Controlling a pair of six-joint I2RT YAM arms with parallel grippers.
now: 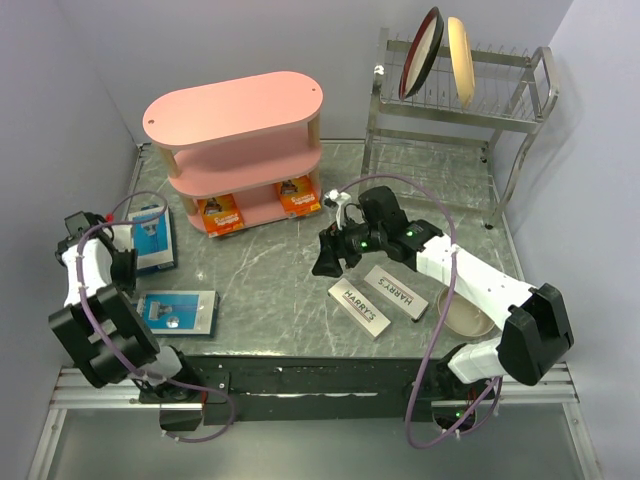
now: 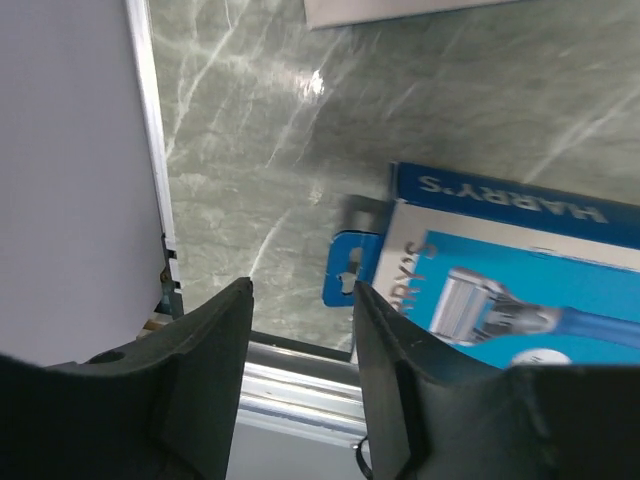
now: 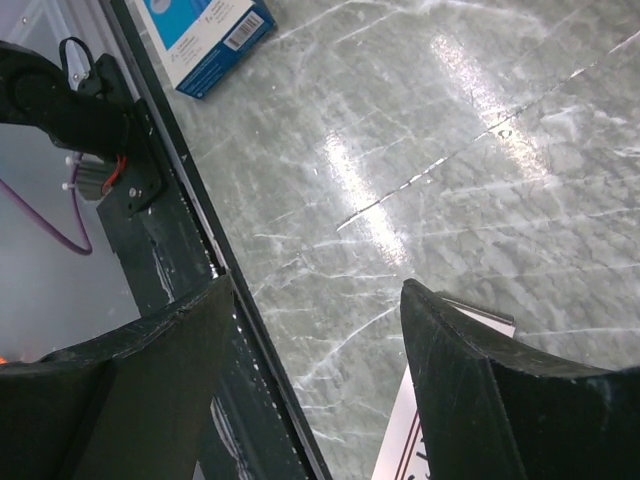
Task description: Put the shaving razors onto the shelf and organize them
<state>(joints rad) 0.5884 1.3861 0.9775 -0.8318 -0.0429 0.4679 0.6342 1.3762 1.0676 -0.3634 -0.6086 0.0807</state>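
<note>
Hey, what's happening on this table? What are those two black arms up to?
Two robot arms are tidying razor packs onto the pink shelf. Two orange packs already sit on its bottom tier. Two blue-and-white packs and two white HARRY'S boxes lie flat on the table. Right now neither arm holds anything: the left gripper is open beside a blue-and-white pack, and the right gripper hovers open near the white boxes.
</note>
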